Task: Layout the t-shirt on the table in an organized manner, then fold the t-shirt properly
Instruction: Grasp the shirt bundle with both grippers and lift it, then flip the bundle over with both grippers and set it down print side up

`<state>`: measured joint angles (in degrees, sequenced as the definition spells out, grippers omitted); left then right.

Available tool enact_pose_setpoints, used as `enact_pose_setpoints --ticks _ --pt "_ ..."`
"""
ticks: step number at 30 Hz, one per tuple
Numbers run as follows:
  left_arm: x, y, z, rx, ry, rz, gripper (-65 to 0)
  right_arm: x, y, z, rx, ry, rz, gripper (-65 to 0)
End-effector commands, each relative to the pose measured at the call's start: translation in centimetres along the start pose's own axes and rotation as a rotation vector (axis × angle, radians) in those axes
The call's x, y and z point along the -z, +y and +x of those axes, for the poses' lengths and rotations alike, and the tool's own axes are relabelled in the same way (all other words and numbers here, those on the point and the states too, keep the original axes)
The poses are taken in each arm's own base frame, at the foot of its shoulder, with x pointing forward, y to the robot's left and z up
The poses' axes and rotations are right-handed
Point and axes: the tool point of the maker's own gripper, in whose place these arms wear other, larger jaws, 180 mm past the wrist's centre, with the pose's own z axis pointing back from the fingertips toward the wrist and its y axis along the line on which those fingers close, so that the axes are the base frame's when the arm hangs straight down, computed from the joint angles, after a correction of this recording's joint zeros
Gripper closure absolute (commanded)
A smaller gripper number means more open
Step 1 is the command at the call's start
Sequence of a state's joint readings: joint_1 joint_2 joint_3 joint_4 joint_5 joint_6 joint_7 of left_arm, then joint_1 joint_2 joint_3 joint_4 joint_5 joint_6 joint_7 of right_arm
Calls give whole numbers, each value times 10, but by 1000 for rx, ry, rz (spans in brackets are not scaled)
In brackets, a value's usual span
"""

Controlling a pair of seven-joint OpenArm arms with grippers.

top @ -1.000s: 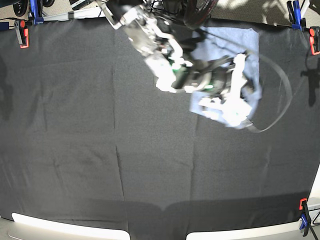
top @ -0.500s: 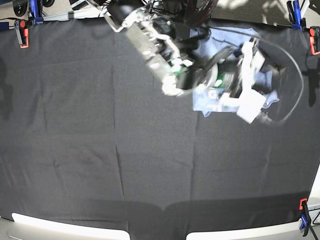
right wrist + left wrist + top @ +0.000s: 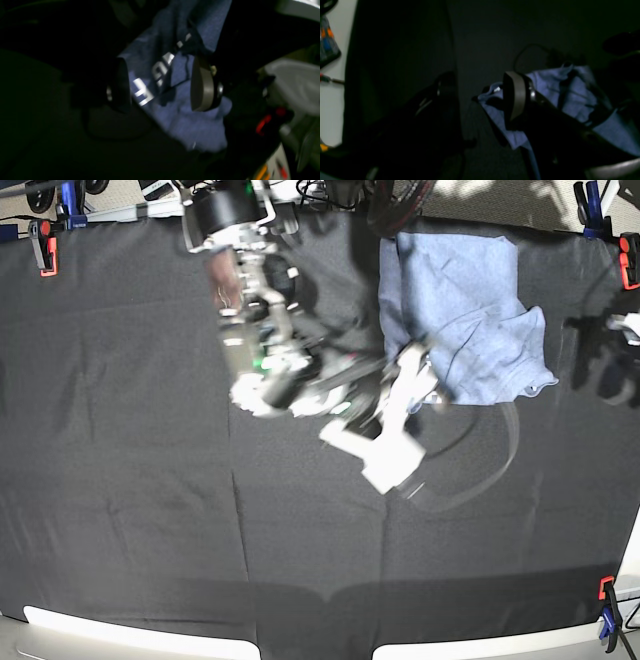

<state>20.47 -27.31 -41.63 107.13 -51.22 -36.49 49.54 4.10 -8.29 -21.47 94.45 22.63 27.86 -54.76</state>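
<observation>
My left end effector (image 3: 478, 85) stands part open: its two fingers are some way apart, and the pale pad of one finger (image 3: 516, 97) sits at the near edge of the t-shirt (image 3: 557, 92), with blue cloth bunched up behind and beside it, while the other finger is over bare black cloth. I cannot tell from this dim wrist view whether that pad touches the fabric. My right end effector (image 3: 162, 85) is also part open, with a crumpled fold of the shirt showing in the gap between its fingers; the white block lettering (image 3: 142, 92) runs across that fold, close to the darker finger. Further out, the base view shows one arm blurred near the middle of the bench (image 3: 120, 480), just beside the shirt's near left corner, and the other just showing at the right edge. The shirt lies rumpled and only partly spread in the far right part of the bench, close to the far edge, with nothing lifted clear of the surface that I can make out. Red and blue clamps (image 3: 45, 242) pin the black cloth at the corners
</observation>
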Motion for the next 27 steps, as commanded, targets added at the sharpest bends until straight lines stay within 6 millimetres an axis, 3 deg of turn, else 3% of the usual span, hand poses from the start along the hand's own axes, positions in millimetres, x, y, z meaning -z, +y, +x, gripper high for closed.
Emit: enact_pose_setpoints --ticks 1,5,9,17,20,27 --pt "-3 0 18 24 -56 -10 -280 4 10 14 -14 -42 33 -364" --pt "-3 1 20 26 -65 -6 -280 25 14 -9 10 46 28 -364" --pt "-3 1 23 26 -78 -5 -279 37 33 -17 -25 77 80 -361" --pt "-3 6 22 52 -73 25 -280 40 131 -18 -104 89 422 -361" --pt "-4 6 23 54 -76 25 -280 36 153 -16 -115 83 512 -361" --pt "-12 34 32 79 -107 163 -280 25 160 -5 -75 39 597 -361"
